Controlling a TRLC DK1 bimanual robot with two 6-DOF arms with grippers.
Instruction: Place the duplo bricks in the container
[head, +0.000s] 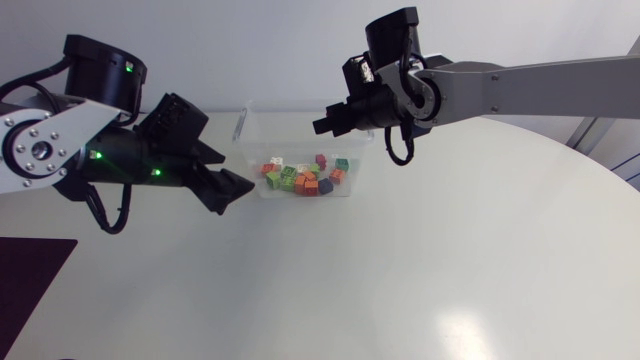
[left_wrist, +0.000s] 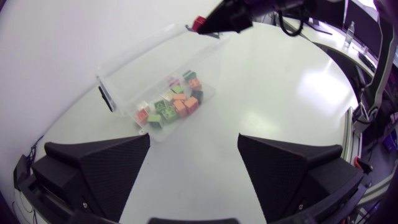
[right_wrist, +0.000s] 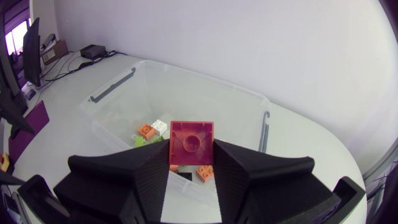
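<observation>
A clear plastic container (head: 243, 128) stands on the white table with several coloured duplo bricks (head: 305, 178) piled in it. My right gripper (head: 325, 123) hangs above the container's far side, shut on a red brick (right_wrist: 191, 143); under it the box (right_wrist: 186, 93) holds orange, white and green bricks (right_wrist: 152, 129). My left gripper (head: 236, 188) hovers just left of the container's near corner, open and empty. In the left wrist view its fingers (left_wrist: 99, 168) stand wide apart, with the container (left_wrist: 134, 68) and its bricks (left_wrist: 171, 104) ahead and the red brick (left_wrist: 199, 23) in the other gripper beyond.
The container's black side latches (left_wrist: 103, 94) hang open. A dark mat (head: 30, 275) lies at the table's near left edge. Bare white tabletop (head: 450, 260) spreads in front of and to the right of the container.
</observation>
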